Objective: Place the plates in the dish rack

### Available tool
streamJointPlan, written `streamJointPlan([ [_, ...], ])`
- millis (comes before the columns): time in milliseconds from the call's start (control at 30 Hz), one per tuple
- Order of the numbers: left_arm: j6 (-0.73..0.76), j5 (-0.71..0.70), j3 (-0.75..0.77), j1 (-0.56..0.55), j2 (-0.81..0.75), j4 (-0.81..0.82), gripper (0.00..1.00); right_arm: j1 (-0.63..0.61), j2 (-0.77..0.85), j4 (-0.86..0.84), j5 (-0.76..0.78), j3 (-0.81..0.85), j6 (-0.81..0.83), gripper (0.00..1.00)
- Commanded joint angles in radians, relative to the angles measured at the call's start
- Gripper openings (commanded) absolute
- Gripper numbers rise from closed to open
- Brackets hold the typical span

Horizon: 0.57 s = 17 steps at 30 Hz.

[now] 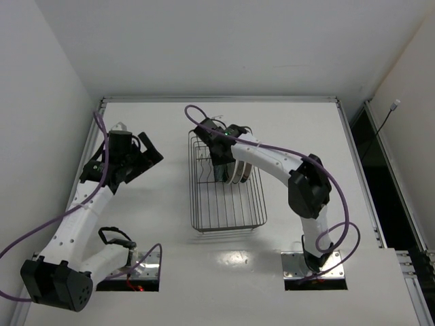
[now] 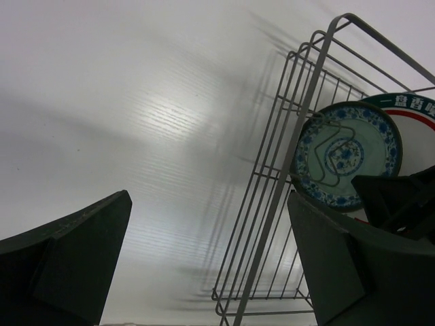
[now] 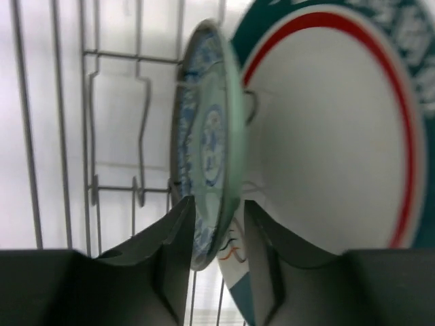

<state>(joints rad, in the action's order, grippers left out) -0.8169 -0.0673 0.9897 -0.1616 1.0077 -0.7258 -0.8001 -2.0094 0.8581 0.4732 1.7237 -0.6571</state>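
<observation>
Right gripper (image 3: pixel 219 210) opens around the teal plate (image 3: pixel 207 136) upright in the dish rack (image 3: pixel 88 136); my left gripper (image 2: pixel 209 210) gapes wide, empty

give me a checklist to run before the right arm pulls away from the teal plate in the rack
1. Right gripper straddles the rim of the teal plate, one finger on each side: ok.
2. Teal plate upright inside the dish rack: ok.
3. Plate's lower edge seated in the rack: cannot tell, the fingers hide it.
4. Gap to the white plate beside it: cannot tell, they stand very close.
5. Left gripper open, empty and outside the rack: ok.
</observation>
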Motion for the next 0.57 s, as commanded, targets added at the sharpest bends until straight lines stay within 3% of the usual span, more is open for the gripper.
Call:
streamJointPlan([
  [0, 0.041, -0.031, 0.015, 0.022, 0.000, -0.003, 0.99, 0.005, 0.081, -0.071, -0.079, -0.021, 0.037, 0.33],
  [167, 0.050, -0.049, 0.024, 0.033, 0.020, 0.006, 0.99, 0.006, 0.132, -0.021, -0.090, 0.039, 0.091, 0.52],
  [367, 0.070, -0.094, 0.033, 0.051, 0.057, 0.016, 0.99, -0.005, 0.225, 0.059, 0.002, 0.146, 0.195, 0.55],
  [500, 0.105, -0.103, 0.055, 0.051, 0.077, 0.066, 0.99, 0.006, 0.365, -0.008, 0.034, 0.011, 0.244, 0.55],
  [533, 0.105, -0.117, 0.064, 0.051, 0.086, 0.066, 0.99, 0.015, 0.414, -0.027, 0.072, -0.007, 0.257, 0.59],
])
